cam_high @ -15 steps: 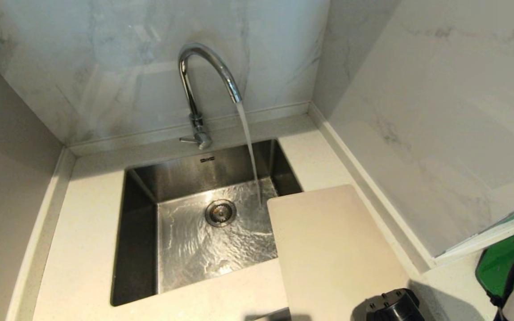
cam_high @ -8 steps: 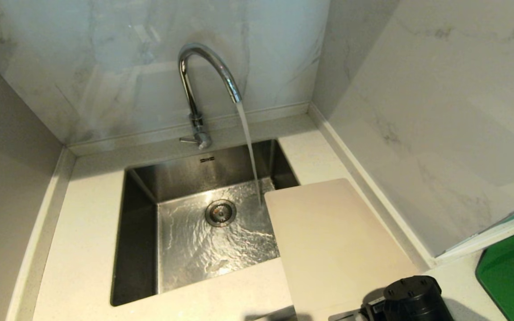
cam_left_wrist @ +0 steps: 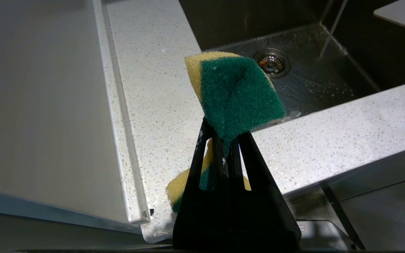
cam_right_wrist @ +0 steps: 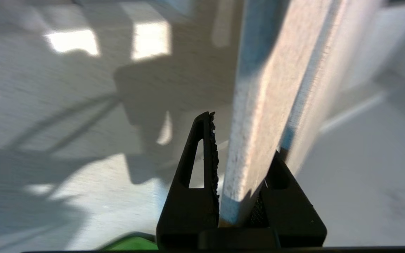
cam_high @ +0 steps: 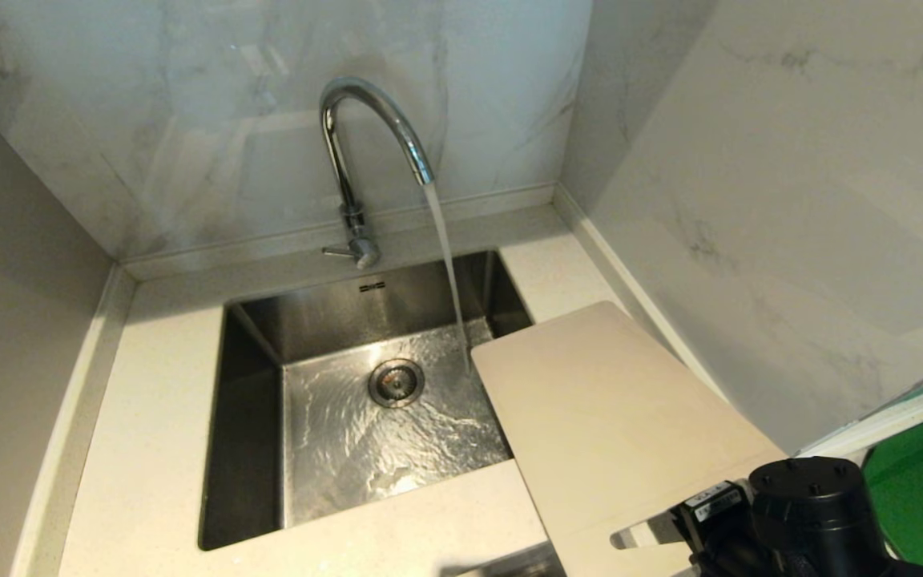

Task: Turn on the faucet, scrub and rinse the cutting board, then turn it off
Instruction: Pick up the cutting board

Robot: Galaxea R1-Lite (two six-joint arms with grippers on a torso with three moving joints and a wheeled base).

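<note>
A: Faucet (cam_high: pixel 365 144) status?
B: Running. Stream falls from the spout into the sink (cam_high: pixel 253 433), lands right of the drain (cam_high: pixel 396 382), just beside the board's far left corner.
A: Board?
B: Cream board (cam_high: pixel 606 417) on the right side, far corner hanging over the sink's right rim, rest over the counter (cam_high: pixel 149 449). Near end looks lifted.
A: Who has it?
B: Right gripper (cam_right_wrist: pixel 239 196). Wrist view shows the board's edge between its two fingers, jaws clamped on it. In the head view the arm's black wrist sits at the bottom right by the board's near end.
A: Left gripper?
B: Left gripper (cam_left_wrist: pixel 225 151) out of the head view, near the counter's front edge left of the sink. Jaws squeezed on a green-and-yellow sponge (cam_left_wrist: pixel 236 93), green side facing the camera.
A: Anything else?
B: Green board (cam_high: pixel 922 481) at far right, partly hidden. Marble walls behind.
</note>
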